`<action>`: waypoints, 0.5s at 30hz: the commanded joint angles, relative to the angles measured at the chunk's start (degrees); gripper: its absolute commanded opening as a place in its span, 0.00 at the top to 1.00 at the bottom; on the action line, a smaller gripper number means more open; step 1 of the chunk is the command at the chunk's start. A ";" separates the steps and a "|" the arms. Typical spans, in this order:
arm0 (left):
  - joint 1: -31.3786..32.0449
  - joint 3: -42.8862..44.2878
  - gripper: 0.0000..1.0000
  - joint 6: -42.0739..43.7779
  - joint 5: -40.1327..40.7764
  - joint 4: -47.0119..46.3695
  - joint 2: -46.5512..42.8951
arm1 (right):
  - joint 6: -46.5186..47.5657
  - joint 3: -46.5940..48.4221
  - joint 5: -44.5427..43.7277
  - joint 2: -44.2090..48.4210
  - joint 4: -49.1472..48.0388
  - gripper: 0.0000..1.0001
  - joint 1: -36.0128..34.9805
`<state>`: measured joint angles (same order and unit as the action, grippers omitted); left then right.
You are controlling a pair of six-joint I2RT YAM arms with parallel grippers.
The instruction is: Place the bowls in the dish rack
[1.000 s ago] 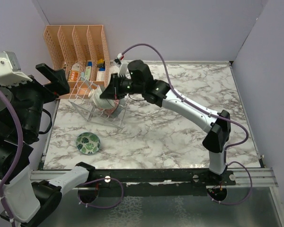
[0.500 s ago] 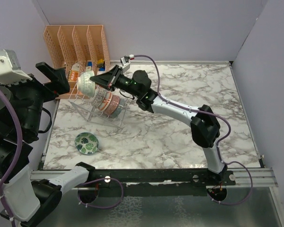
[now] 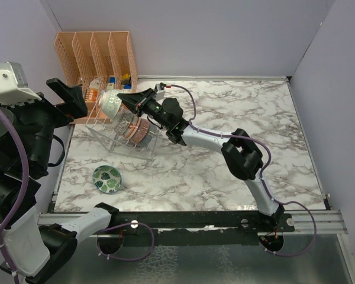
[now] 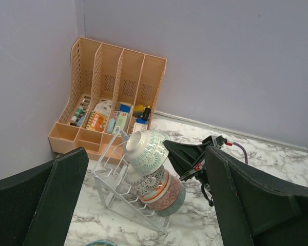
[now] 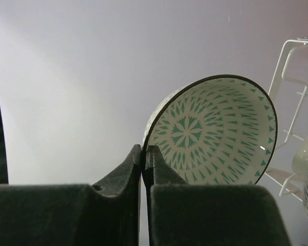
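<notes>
Three bowls lean in the dish rack (image 3: 115,142) just below my right claw (image 5: 142,154): a grey-patterned bowl, an orange-banded bowl (image 4: 155,185) and, next to it on the lower side, a bowl with a grey-green outside (image 3: 143,134). My right claw is clenched on the rim of a teal-patterned bowl (image 5: 210,133), one finger inside the rim and one outside. That bowl hangs on its side past my fingertips, its mouth turned back toward my wrist and its foot pointing away, over the upper end of the rack. From the left wrist view its lower edge meets the grey-patterned bowl, though I cannot tell whether they truly touch. Thin rack bars show to the right of the held bowl in my right wrist view.

My left claw (image 3: 70,100) is released, fingers spread wide, raised off to the side of the rack and well apart from my right claw, gripping nothing. Beyond the held bowl stands an orange file organizer (image 4: 113,72) with small items in its slots. A leaf-patterned green bowl (image 3: 107,178) lies on the marble bench (image 3: 225,165), apart from both claws, nearer my bases than the rack.
</notes>
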<state>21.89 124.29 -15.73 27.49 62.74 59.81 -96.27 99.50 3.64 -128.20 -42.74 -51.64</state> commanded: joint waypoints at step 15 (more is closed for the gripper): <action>1.66 -0.68 0.01 3.16 2.90 -0.53 0.38 | -9.17 4.25 -0.49 -6.01 -3.04 0.99 -0.30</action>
<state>23.03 123.68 -13.85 28.21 62.67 59.86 -103.57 100.57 3.49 -133.64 -43.35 -51.68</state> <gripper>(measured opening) 0.992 0.037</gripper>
